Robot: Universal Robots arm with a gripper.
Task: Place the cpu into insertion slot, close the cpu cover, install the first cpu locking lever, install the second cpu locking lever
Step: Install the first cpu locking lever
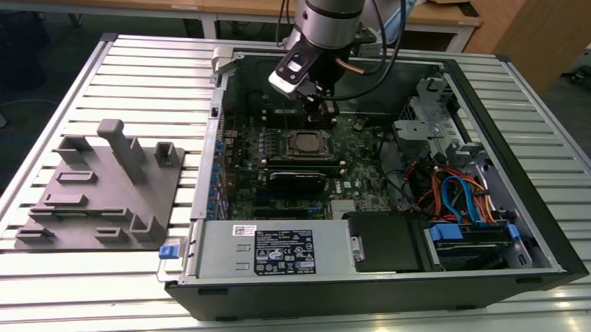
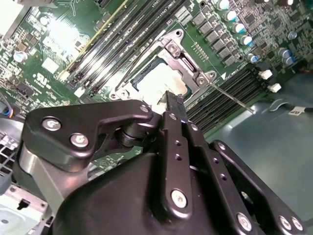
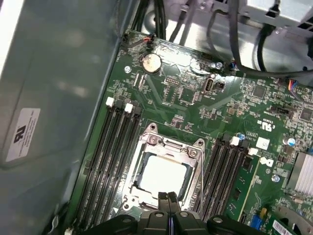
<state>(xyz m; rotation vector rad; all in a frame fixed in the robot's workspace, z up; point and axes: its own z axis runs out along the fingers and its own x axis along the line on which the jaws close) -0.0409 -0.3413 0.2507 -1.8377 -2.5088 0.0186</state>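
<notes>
While the gripper (image 3: 168,197) hovers above, cpu (image 3: 161,174) sits socketed.

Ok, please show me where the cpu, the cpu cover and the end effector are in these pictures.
the cpu (image 3: 162,174): first wrist view, middle of its pale face.
the cpu cover (image 3: 171,146): first wrist view, on one bar of its frame.
the end effector (image 3: 168,197): first wrist view, between its shut fingertips.

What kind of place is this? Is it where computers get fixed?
Probably a robot lab or workshop: an open computer sits on a slatted metal table, a robot arm reaches into it, and wooden desks stand behind.
</notes>
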